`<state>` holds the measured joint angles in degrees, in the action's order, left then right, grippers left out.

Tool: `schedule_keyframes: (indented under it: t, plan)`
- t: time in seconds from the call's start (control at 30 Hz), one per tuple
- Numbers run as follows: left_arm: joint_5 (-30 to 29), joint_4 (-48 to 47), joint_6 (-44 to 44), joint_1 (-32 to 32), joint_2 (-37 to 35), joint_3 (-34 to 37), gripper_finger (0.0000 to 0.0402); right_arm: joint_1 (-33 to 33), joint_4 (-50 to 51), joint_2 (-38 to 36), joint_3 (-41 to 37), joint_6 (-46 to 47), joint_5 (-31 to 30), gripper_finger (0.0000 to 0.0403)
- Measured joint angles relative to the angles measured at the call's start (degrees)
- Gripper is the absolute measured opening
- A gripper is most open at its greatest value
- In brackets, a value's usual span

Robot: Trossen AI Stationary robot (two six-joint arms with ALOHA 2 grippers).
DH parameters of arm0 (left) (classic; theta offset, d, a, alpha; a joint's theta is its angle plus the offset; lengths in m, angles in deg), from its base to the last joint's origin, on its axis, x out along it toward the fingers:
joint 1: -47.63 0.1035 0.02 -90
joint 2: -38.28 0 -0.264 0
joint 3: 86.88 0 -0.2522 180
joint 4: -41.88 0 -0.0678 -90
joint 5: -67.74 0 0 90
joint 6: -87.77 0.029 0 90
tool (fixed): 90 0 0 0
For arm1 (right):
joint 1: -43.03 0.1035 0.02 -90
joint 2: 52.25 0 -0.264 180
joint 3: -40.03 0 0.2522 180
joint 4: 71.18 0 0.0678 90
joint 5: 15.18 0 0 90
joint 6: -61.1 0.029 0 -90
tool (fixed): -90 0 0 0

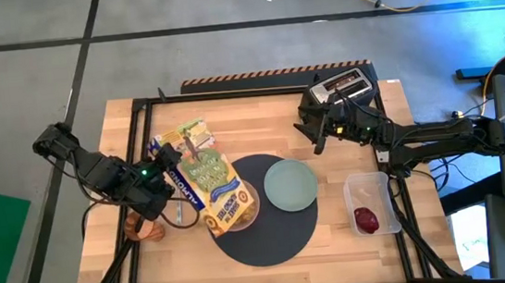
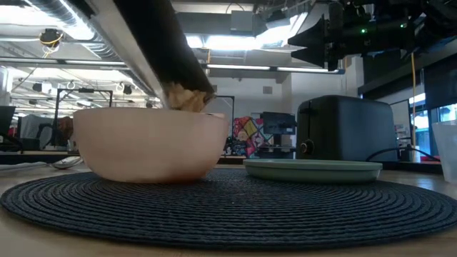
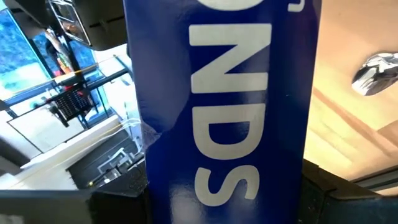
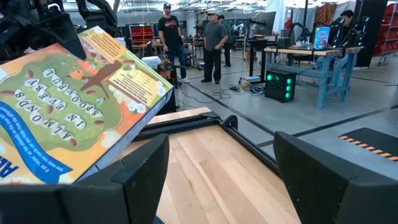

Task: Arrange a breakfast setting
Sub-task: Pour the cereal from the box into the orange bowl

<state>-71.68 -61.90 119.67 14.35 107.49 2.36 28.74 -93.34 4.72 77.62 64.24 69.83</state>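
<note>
A blue-and-yellow cardboard cereal box (image 1: 208, 185) was tilted over a translucent pink plastic bowl (image 2: 150, 143) on a light wooden counter (image 1: 258, 104), its lower end above the bowl's rim. The left gripper (image 1: 164, 173) had its fingers closed on the box's blue side, which filled the left wrist view with large white letters. In the low view, pale cereal pieces (image 2: 187, 98) showed at the box's mouth, just above the bowl.

The bowl sat on the left part of a round dark grey woven mat (image 1: 271, 234). A pale green round plate (image 1: 291, 184) lay on the mat's right part, near the bowl but not touching it. A metal spoon (image 1: 178, 218) lay on the counter just left of the mat, and an amber-brown object (image 1: 142, 228), partly hidden under the left arm, stood near the counter's left edge.

The right gripper (image 1: 319, 135) hung above the counter in front of a black toaster (image 1: 345, 86) at the far edge, its fingers spread apart and holding nothing. A small red fruit (image 1: 365, 219) lay in a clear rectangular plastic container (image 1: 369, 184) at the counter's right side, well apart from the mat.

People (image 4: 191, 37) stood in the workshop beyond the counter.
</note>
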Motion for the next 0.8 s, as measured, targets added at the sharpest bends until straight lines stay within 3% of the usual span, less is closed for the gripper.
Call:
schedule_keyframes:
  t: [0.57,0.8]
  plan:
    - [1.04,0.02,9.90,4.47,0.00,0.00,0.0215,0.04,-0.06,0.00,0.00,1.01,1.49,0.0278]
    - [-2.74,0.11,13.92,6.24,0.02,0.00,0.0215,0.01,-0.20,0.00,0.00,0.39,0.96,0.0278]
